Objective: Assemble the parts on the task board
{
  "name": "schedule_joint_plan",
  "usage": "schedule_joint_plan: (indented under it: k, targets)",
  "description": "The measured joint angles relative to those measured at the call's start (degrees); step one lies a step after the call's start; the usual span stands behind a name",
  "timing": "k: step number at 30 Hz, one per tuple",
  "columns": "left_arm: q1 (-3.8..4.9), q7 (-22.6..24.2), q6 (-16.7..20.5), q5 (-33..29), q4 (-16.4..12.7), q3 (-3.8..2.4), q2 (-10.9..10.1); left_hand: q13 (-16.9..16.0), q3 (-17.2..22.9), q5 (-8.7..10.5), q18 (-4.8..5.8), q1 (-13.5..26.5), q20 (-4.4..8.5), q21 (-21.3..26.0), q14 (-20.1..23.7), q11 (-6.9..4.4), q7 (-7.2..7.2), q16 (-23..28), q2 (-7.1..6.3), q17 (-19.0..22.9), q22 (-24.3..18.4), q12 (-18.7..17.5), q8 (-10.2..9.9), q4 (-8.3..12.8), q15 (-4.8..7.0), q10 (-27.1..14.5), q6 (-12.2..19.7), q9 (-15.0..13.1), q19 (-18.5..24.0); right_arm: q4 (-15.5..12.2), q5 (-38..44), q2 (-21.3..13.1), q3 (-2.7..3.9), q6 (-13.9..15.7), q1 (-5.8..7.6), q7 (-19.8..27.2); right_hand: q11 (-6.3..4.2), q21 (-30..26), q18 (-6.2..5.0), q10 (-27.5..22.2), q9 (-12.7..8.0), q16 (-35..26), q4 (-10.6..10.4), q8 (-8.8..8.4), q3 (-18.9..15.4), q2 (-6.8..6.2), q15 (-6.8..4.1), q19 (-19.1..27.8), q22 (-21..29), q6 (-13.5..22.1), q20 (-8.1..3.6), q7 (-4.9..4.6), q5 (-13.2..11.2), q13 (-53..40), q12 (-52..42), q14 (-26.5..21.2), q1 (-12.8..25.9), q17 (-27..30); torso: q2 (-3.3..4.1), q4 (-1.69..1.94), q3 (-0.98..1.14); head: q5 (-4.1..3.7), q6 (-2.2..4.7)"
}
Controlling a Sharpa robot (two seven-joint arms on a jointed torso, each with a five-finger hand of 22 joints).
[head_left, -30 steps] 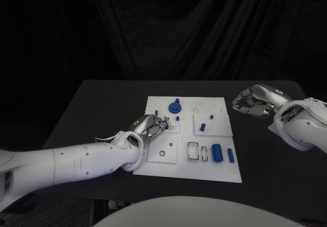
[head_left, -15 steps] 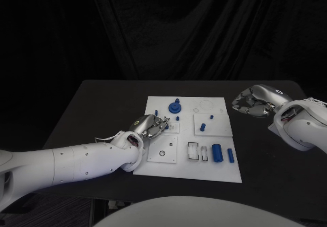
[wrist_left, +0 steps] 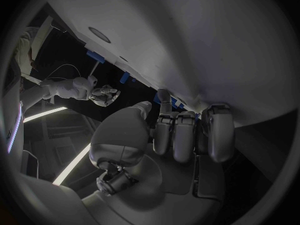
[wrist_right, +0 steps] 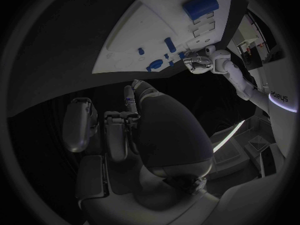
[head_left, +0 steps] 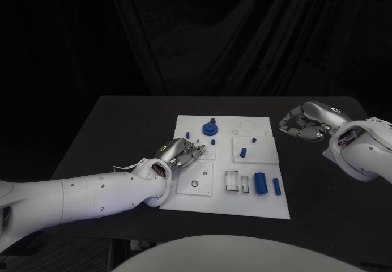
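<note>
While the black table (head_left: 114,124) carries the work, the flat white rectangular task board (head_left: 245,207) at its middle serves as the landmark for everything else. The robot's left hand (head_left: 178,152), silver and many-fingered at the end of a white arm, rests over the board's left edge, apparently placed there to work on a small part. Its fingers (wrist_left: 181,135) are drawn together and curled; a sliver of blue shows just past the fingertips in the left wrist view, but whether the hand pinches a piece or merely lies beside one cannot be told. The right hand (head_left: 304,123) hangs off the board's right edge, near its far corner, fingers curled inward with nothing visible in them, seemingly parked clear of the job.

On the board itself, a blue part, a round disc with a short upright stem (head_left: 210,129), stands toward the far end. A stout blue cylinder (head_left: 260,182) lies near the board's near-right corner, with a slimmer blue bar (head_left: 277,186) just beside it toward the right edge. To the cylinder's left sit two dark-outlined rectangular recesses (head_left: 232,181); what they hold, if anything, is too small to tell. A raised white square tile with a ring-shaped hole (head_left: 196,179) occupies the near-left part, its hole looking open. A small upright blue peg (head_left: 243,152) stands in another white tile near the board's centre-right. Assembly looks far from finished.
</note>
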State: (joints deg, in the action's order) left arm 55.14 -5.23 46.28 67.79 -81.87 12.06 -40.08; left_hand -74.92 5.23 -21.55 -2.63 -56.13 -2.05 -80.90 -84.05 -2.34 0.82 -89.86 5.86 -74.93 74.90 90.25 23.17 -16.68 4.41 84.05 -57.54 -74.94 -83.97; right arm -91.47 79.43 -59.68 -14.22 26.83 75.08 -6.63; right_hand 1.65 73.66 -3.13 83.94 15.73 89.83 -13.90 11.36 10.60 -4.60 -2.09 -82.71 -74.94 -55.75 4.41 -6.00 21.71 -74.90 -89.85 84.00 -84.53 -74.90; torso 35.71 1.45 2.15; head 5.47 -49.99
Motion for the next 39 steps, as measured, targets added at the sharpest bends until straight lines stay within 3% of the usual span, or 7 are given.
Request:
schedule_joint_plan:
  k: [5, 13, 22, 39]
  targets:
    - [-0.03, -0.74, 0.03, -0.04, -1.01, 0.04, -0.81, 0.0, -0.16, 0.45, 0.0, -1.62, 0.0, 0.0, 0.0, 0.0, 0.0, 0.0, -1.29, 0.0, 0.0, 0.0, 0.0, 0.16, 0.0, 0.0, 0.0, 0.0, 0.0, 0.0, 0.0, -0.04, 0.0, 0.0, 0.0, -0.01, 0.0, 0.0, 0.0, 0.0, 0.0, 0.0, 0.0, 0.0, 0.0, 0.0, 0.0, 0.0, 0.0, 0.0, 0.0, 0.0, 0.22, 0.0, 0.0, 0.0, 0.0, 0.0, -0.03, 0.0, 0.0, 0.23, 0.0]
    - [-0.03, -1.79, 0.03, -0.06, -1.56, 0.01, -1.36, 0.0, -0.39, 0.83, 0.0, -2.14, 0.0, 0.0, 0.0, 0.0, 0.33, 0.0, -1.38, 0.01, 0.0, 0.0, 0.0, -0.07, 0.0, 0.0, 0.33, 0.0, 0.0, 0.05, 0.0, 0.01, 0.0, -0.01, -0.01, -0.04, 0.0, 0.0, 0.0, 0.0, 0.01, 0.0, -0.17, 0.0, 0.17, 0.0, 0.0, 0.0, 0.01, 0.0, 0.0, 0.0, 0.22, 0.0, 0.0, 0.0, 0.0, 0.0, -0.04, -0.01, 0.0, 0.28, 0.0]
    - [-0.03, -2.26, 0.03, -0.08, -2.2, 0.02, -1.89, 0.0, -1.9, 3.64, 0.01, -1.5, 0.0, 0.57, 0.0, 0.0, 0.62, 0.0, -0.76, 0.01, 0.0, 0.0, -0.51, -0.16, -0.01, 0.0, 0.62, 0.0, 0.0, 0.0, 0.0, -0.14, 0.0, -0.02, -0.01, -0.08, 0.0, 0.0, 0.0, 0.0, -0.05, 0.0, -0.17, 0.0, 0.17, 0.25, 0.0, 0.0, 0.01, 0.0, 0.0, 0.0, 0.22, 0.0, 0.0, 0.0, 0.25, 0.0, -0.03, 0.0, 0.01, 0.26, 0.0]
    - [0.29, -2.17, -0.06, -0.15, -4.75, -0.06, -4.01, 0.0, -3.0, 4.64, 0.01, -0.82, 0.0, 0.9, 0.0, 0.01, 0.83, 0.0, -1.13, 0.02, 0.0, 0.0, -0.72, -0.16, -0.01, 0.0, 0.83, 0.01, 0.0, -0.02, 0.0, -0.17, 0.0, -0.04, -0.01, -0.13, 0.0, 0.0, 0.0, 0.0, -0.04, 0.0, -0.33, 0.0, 0.0, 0.24, 0.0, 0.0, 0.02, 0.0, 0.0, 0.0, 0.22, 0.0, 0.0, 0.0, 0.25, 0.0, 0.04, 0.04, 0.01, 0.32, 0.0]
